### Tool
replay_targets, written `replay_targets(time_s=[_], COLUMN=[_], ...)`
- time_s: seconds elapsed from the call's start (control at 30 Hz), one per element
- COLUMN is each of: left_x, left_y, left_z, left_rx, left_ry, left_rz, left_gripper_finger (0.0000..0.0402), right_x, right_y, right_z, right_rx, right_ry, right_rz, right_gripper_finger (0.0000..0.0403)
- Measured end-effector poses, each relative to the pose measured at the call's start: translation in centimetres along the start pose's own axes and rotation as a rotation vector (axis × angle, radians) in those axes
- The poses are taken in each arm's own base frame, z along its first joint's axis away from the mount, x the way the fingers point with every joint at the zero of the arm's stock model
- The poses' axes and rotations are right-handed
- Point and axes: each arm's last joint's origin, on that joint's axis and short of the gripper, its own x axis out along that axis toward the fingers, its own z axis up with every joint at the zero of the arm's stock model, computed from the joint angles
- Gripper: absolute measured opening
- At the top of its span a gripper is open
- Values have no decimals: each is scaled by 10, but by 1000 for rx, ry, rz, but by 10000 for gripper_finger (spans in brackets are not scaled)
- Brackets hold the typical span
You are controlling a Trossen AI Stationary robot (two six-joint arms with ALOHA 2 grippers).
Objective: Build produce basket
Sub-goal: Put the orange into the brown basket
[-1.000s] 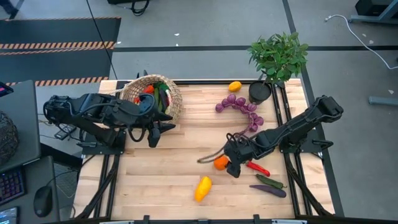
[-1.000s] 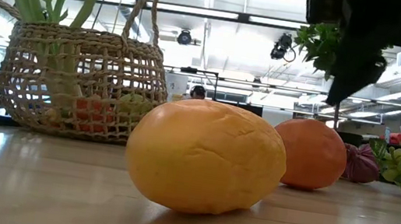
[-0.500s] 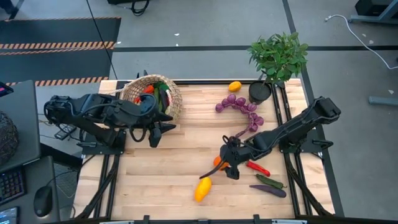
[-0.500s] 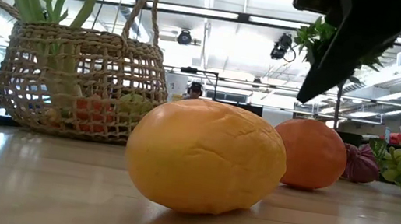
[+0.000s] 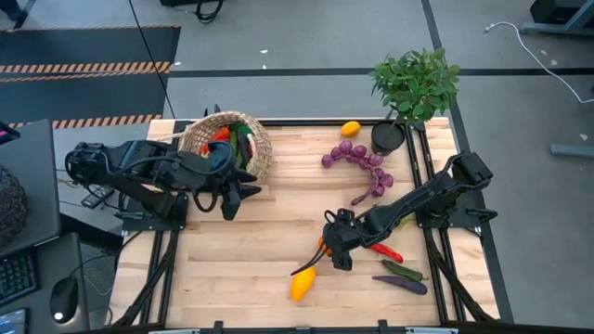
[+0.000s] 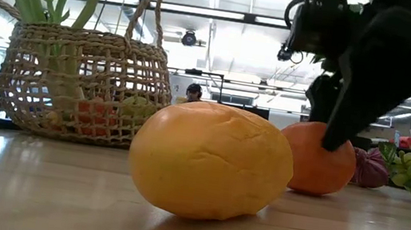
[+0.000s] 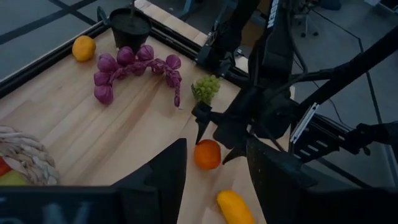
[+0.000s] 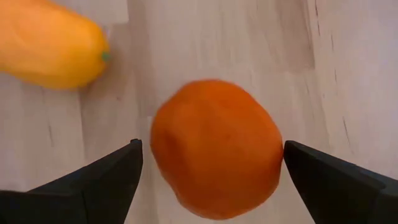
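The tan woven basket stands at the table's far left with celery and other produce in it. An orange rests on the table near the middle. My right gripper is open and points down at it, one finger on either side, with narrow gaps showing in the right wrist view. A yellow fruit lies nearer the front edge. My left gripper hangs open above the table beside the basket with nothing between its fingers.
A string of purple onions, green grapes, a small yellow-orange fruit and a potted plant are at the far right. A red chili, a cucumber and an eggplant lie under the right arm.
My right gripper has come down and a little toward the table's left, rolling about its own axis, until its fingers stand on either side of the orange. The orange and the yellow fruit have stayed where they were.
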Motion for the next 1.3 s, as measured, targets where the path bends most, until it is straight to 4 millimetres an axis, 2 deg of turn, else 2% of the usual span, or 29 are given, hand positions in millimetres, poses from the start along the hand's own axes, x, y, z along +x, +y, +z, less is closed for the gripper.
replay_targets(time_s=[0.23, 0.53, 0.7, 0.87, 1.0, 1.17, 1.3], left_x=[0, 0, 0, -4, -13, -21, -22], left_y=[0, 0, 0, 0, -2, -9, -12], left_z=[0, 0, 0, 4, 13, 23, 21], left_rx=[2, 9, 33, 96, 187, 474, 657], left_ry=[4, 4, 3, -34, -133, -273, -281], left_rz=[3, 3, 2, -22, -64, -91, -83], left_gripper_finger=[172, 172, 172, 172, 173, 185, 218], right_x=[6, 7, 2, -25, -59, -103, -133], right_y=[0, -4, -10, -17, -21, -30, -42], right_z=[-2, -1, 4, 30, 58, 94, 118], right_rx=[-1, 86, 168, 277, 336, 409, 513], right_ry=[27, 38, 33, -68, -208, -406, -535], right_rz=[-8, -9, 5, 64, 130, 222, 283], right_gripper_finger=[386, 334, 325, 326, 326, 326, 326])
